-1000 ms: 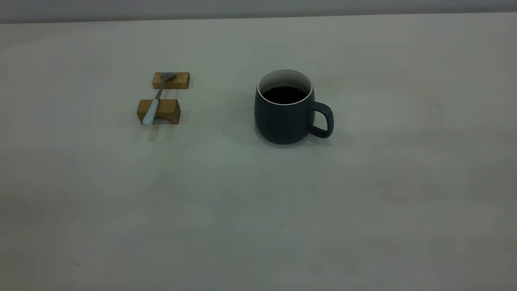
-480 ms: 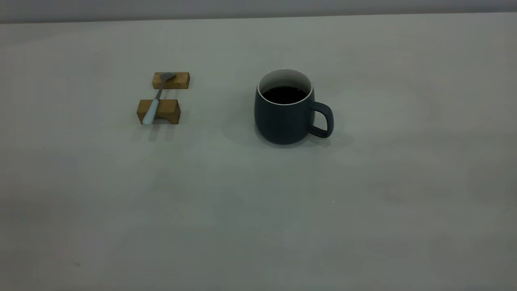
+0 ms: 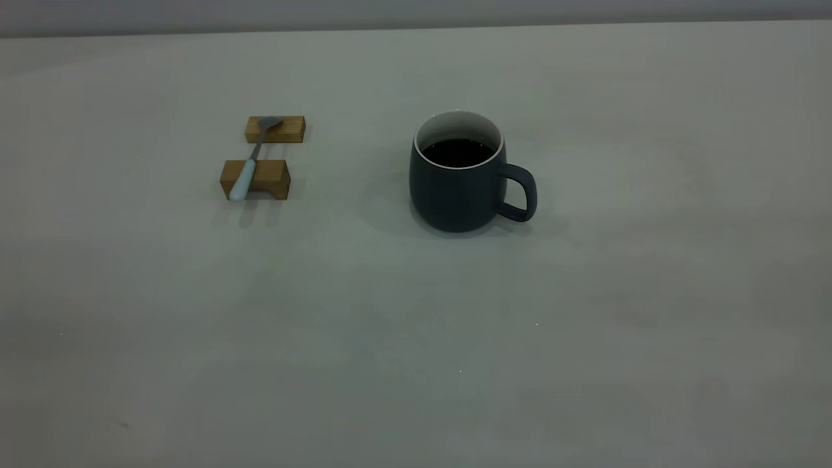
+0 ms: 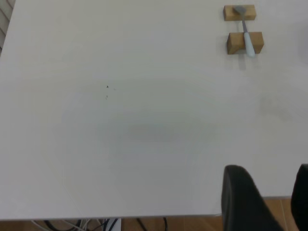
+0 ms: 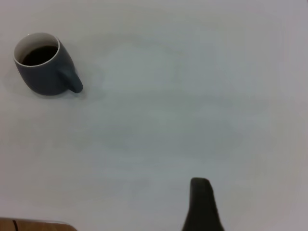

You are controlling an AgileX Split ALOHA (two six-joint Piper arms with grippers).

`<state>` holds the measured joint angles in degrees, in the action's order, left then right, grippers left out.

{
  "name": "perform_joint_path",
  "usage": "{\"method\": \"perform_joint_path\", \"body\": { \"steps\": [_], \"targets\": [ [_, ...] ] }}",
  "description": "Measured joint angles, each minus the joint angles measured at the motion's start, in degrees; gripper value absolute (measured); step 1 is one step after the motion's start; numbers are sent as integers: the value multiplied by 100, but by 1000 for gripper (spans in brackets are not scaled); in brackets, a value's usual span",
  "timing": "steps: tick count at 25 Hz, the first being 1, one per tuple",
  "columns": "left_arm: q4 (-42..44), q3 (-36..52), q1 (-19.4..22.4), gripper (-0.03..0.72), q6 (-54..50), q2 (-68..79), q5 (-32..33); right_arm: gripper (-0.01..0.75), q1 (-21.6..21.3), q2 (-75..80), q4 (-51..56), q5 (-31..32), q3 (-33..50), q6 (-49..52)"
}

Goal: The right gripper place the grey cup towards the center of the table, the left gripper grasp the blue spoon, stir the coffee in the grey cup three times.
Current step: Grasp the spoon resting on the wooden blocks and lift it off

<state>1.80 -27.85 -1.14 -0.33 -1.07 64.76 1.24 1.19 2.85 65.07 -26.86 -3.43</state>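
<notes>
The grey cup (image 3: 455, 195) stands upright near the middle of the table (image 3: 416, 325), its handle pointing right, with dark coffee (image 3: 458, 151) inside. The blue spoon (image 3: 250, 162) lies to its left across two wooden blocks, bowl on the far one. Neither gripper shows in the exterior view. In the left wrist view the left gripper (image 4: 268, 168) is open and empty at the table's near edge, far from the spoon (image 4: 247, 38). In the right wrist view the right gripper (image 5: 201, 204) is partly seen, well away from the cup (image 5: 45, 77).
The far wooden block (image 3: 286, 129) and the near wooden block (image 3: 270, 179) hold the spoon off the table. The table's edge (image 4: 144, 215) with wood floor and cables below shows in the left wrist view.
</notes>
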Motion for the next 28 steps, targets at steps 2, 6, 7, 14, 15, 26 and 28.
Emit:
{"method": "perform_joint_path", "body": {
  "steps": [2, 6, 7, 14, 15, 26, 28],
  "targets": [
    [0, 0, 0, 329, 0, 0, 0, 589, 0, 0, -5, 0, 0, 0],
    [0, 0, 0, 329, 0, 0, 0, 589, 0, 0, -5, 0, 0, 0],
    [0, 0, 0, 329, 0, 0, 0, 589, 0, 0, -5, 0, 0, 0],
    [137, -7, 0, 337, -412, 32, 0, 588, 0, 0, -5, 0, 0, 0],
    [222, -27, 0, 351, -494, 127, 0, 587, 0, 0, -5, 0, 0, 6],
    [529, -737, 0, 664, -622, 3944, -1680, 588, 0, 0, -5, 0, 0, 11],
    [369, -945, 0, 668, -662, 4758, -2025, 588, 0, 0, -5, 0, 0, 17]
  ]
}}
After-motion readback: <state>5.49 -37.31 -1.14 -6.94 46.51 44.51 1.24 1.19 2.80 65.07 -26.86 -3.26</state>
